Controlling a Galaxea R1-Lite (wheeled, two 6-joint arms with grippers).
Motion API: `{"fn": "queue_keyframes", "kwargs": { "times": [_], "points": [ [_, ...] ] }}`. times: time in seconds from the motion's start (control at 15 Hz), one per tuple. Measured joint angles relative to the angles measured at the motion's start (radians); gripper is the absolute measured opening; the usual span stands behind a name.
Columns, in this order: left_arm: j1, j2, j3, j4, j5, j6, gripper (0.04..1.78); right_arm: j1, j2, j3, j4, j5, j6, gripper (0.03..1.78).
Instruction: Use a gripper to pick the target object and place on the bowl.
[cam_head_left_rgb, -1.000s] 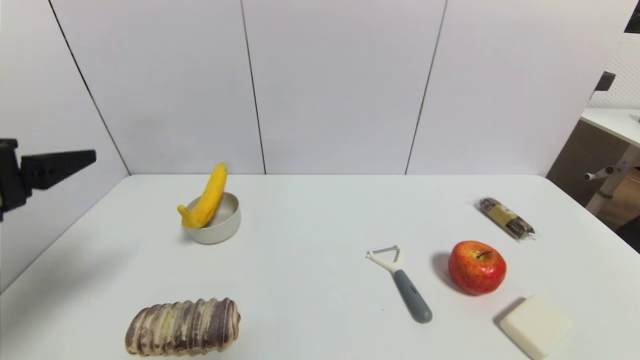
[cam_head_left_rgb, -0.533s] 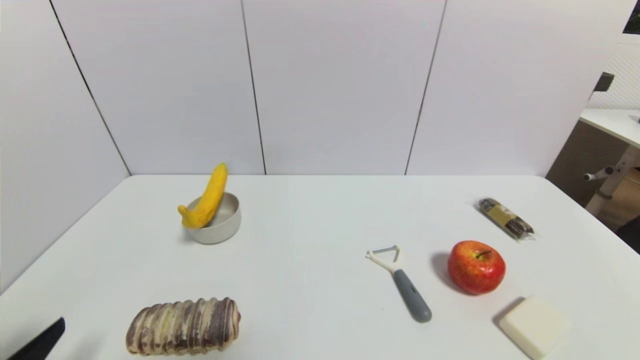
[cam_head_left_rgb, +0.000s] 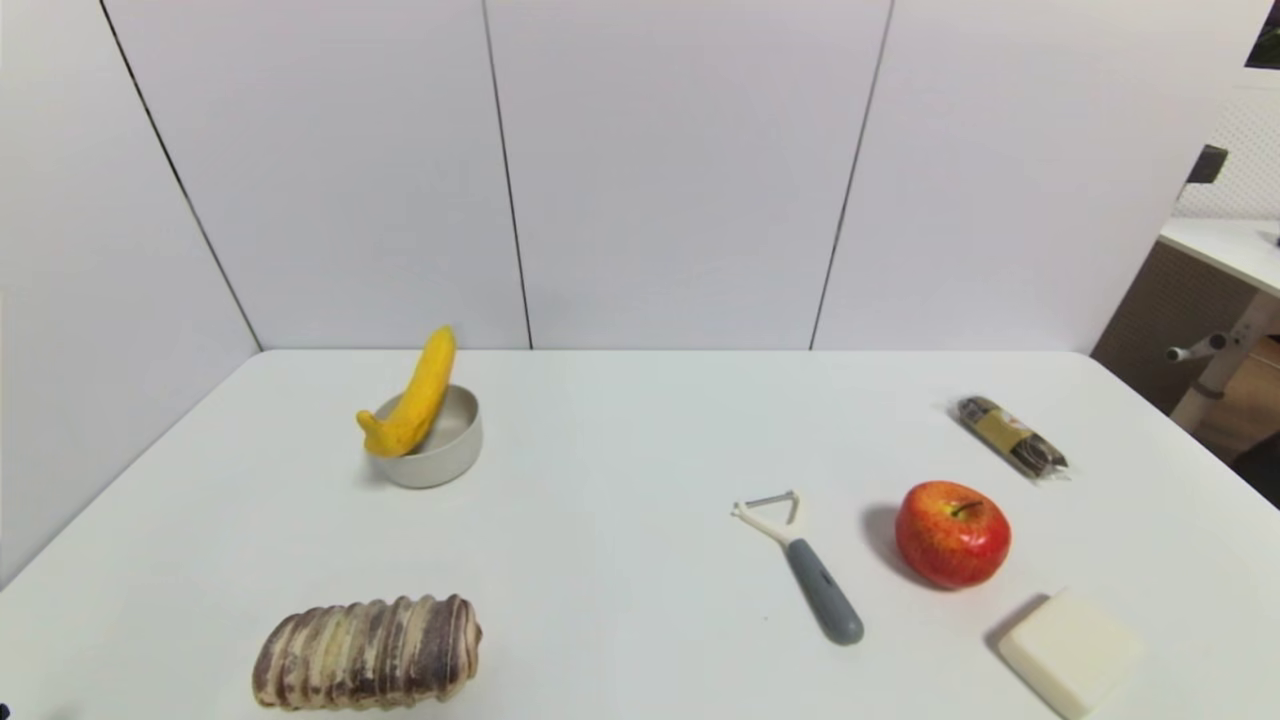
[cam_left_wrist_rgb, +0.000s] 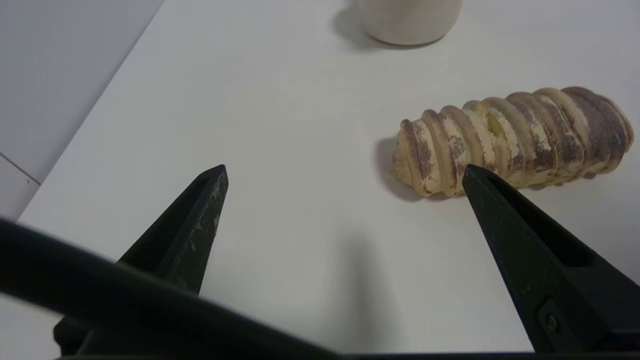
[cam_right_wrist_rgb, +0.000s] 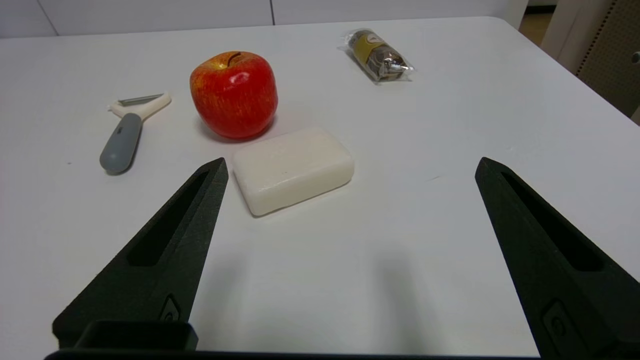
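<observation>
The yellow banana (cam_head_left_rgb: 414, 395) rests across the light-grey bowl (cam_head_left_rgb: 445, 450) at the back left of the table, one end hanging over the rim and the other pointing up. The bowl's base also shows in the left wrist view (cam_left_wrist_rgb: 407, 22). My left gripper (cam_left_wrist_rgb: 345, 170) is open and empty, low over the table's front left corner, near the bread loaf. My right gripper (cam_right_wrist_rgb: 350, 167) is open and empty above the table's front right part, close to the soap bar. Neither gripper shows in the head view.
A brown-striped bread loaf (cam_head_left_rgb: 365, 655) lies front left. A peeler (cam_head_left_rgb: 805, 565), a red apple (cam_head_left_rgb: 952, 533), a white soap bar (cam_head_left_rgb: 1070, 652) and a wrapped packet (cam_head_left_rgb: 1012, 435) lie on the right. White wall panels stand behind and to the left.
My left arm has dropped from high at the left edge of the head view down and out of that view. The banana and bowl have not moved.
</observation>
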Motion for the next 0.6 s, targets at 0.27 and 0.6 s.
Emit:
{"fn": "queue_keyframes", "kwargs": {
  "times": [0.27,0.6],
  "points": [
    [0.060,0.035,0.003,0.031,-0.070,-0.003,1.69,0.000,0.000,0.000,0.000,0.000,0.000,1.71],
    [0.073,-0.193,0.004,0.155,-0.072,-0.075,1.69,0.000,0.000,0.000,0.000,0.000,0.000,1.71]
  ]
}}
